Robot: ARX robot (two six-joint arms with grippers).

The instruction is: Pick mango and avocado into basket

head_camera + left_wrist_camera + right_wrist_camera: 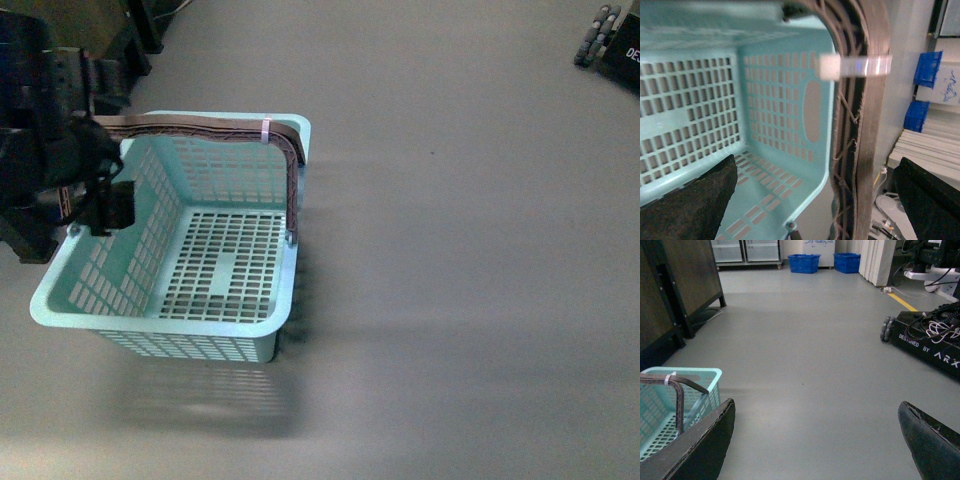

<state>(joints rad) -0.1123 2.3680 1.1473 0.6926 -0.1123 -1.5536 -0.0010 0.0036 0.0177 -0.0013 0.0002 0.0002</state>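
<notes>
Basket sits empty on the floor at left; neither mango nor avocado shows. Left hand hangs open over its left rim, right hand open above bare floor. Locating the fruit first seems wise.

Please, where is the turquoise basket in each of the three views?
Front view: the basket sits left of centre, whole.
Left wrist view: the basket, seen from inside, fills most of the picture.
Right wrist view: only one basket corner shows, at the edge.
Shared landmark: the white zip tie on the brown handles.
</notes>
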